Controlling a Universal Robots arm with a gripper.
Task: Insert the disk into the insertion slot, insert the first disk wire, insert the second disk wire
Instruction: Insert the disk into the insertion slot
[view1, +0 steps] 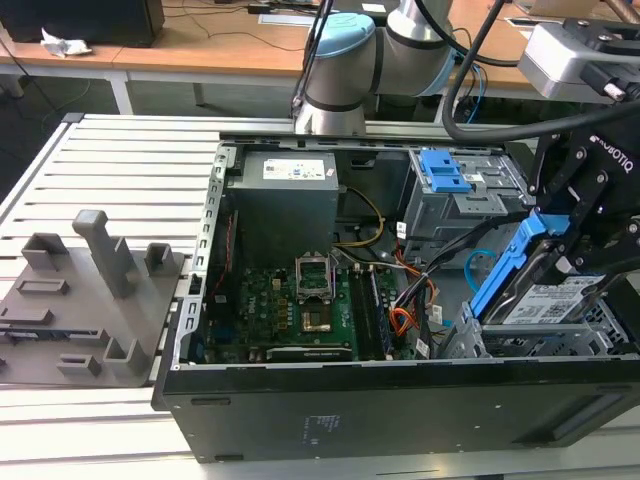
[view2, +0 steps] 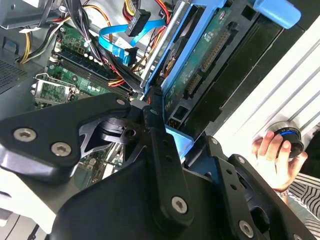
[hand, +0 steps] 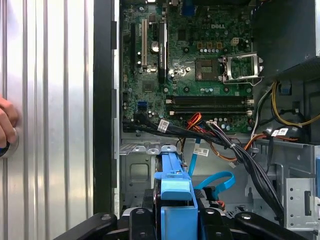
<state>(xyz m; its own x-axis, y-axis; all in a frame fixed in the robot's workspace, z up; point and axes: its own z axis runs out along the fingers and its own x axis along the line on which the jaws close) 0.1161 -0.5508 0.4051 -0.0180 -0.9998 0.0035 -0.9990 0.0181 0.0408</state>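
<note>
Closest to me is the black side wall of the open computer case, which lies on a slatted metal table. Just behind that wall, at the exterior view's right, sits the insertion slot, a silver cage with round-holed walls. Above it is the gripper, clenched on the disk. The drive is tipped steeply, white label facing the black side wall. Its blue carrier frame rises toward the arm and its lower end is down at the top of the cage, not lying flat inside. In the second wrist view the black fingers pinch the blue frame from both sides. Just beside the drive, inside the case, the second disk wire curls in a light-blue loop and hangs loose. I can't make out its plug from here. Orange and red wires bunch next to it. Further in lies the green motherboard. Beyond it stand the grey cage with blue tabs and the dark power supply box against the far wall. Well apart, at the exterior view's left, a grey moulded fixture rests on the slats. In the second wrist view a person's hand rests on a round knob at the table's edge. At the back the robot arm reaches over the case, with wooden desks behind it.
</note>
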